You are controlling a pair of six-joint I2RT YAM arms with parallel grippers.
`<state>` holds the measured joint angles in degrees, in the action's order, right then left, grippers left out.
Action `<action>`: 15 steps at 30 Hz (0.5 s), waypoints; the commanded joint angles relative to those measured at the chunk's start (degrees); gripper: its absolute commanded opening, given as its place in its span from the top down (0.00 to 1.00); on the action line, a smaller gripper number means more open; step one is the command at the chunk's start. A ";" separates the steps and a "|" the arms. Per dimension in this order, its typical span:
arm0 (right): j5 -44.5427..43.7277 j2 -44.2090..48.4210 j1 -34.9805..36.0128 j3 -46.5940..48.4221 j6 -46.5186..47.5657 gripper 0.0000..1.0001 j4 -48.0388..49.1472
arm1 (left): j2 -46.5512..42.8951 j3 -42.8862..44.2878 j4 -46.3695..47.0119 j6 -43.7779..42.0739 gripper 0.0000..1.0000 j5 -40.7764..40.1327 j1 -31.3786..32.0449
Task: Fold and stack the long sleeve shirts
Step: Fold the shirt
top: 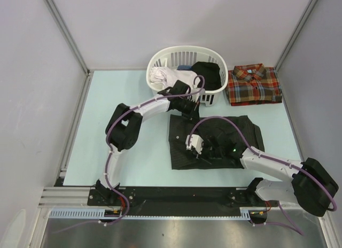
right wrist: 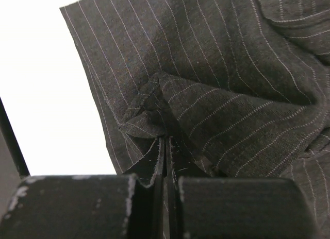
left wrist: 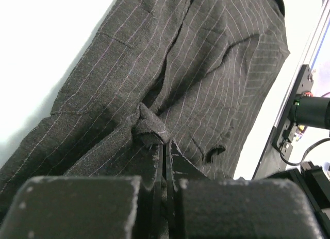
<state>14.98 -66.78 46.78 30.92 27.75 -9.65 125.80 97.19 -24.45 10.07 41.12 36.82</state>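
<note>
Holding the black pinstripe shirt [top: 235,133] at 2 spots, both arms work on its left side. The shirt lies flat-ish in the middle of the counter [top: 123,152], w/ its long side going left to right.

The left arm [top: 155,105] reaches to the far part of the shirt, about a third of the way in from its left edge. Its jaws are pinched tight on a small bunch of cloth, as the left wrist view shows. The right arm [top: 270,163] comes in from the near right & lies across the shirt. Its jaws are also pinched tight, on a little fold of cloth well in from the left edge, nearer than the other pinch.

So the 2 pinches make a line from far to near, & about two thirds of the shirt lies to the right of both jaws. That is the key thing: a fold here prob. means lifting this left part & carrying it to the right, over the rest of the cloth. Both pinches should move together, or the cloth will twist.

The plaid shirt [top: 254,85] sits folded at the far right, beside the white basket [top: 160,58], well apart from the black 1. The black shirt is not stacked on it yet.
</note>
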 commanded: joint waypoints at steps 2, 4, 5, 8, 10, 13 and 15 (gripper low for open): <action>1.19 1.84 -0.73 -0.07 3.10 1.00 -4.41 | 1.55 2.74 0.28 0.92 1.00 -0.87 1.76; 0.93 1.13 -1.25 0.11 3.54 1.00 -5.29 | 2.34 2.74 0.54 0.83 1.00 -1.48 2.38; 1.53 0.35 -1.87 0.20 3.72 1.00 -5.73 | 2.69 2.92 0.54 0.83 1.00 -1.75 2.38; 2.59 -0.27 -3.37 0.55 3.98 1.00 -6.78 | 3.66 3.27 0.63 1.01 1.00 -1.75 2.64; 2.77 -0.28 -3.89 0.64 4.07 1.00 -6.87 | 3.41 3.54 0.63 0.92 1.00 -1.49 2.82; 2.42 1.30 -4.07 1.16 4.16 1.00 -7.75 | 1.91 3.45 1.33 1.01 1.00 -1.57 3.17; 2.24 3.06 -4.07 1.25 4.33 1.00 -8.89 | 1.21 3.80 1.68 0.75 1.00 -2.01 3.96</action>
<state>16.84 -66.70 42.94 30.87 31.20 -15.84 128.05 99.35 -21.93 10.09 39.13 38.79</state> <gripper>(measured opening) 0.011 0.010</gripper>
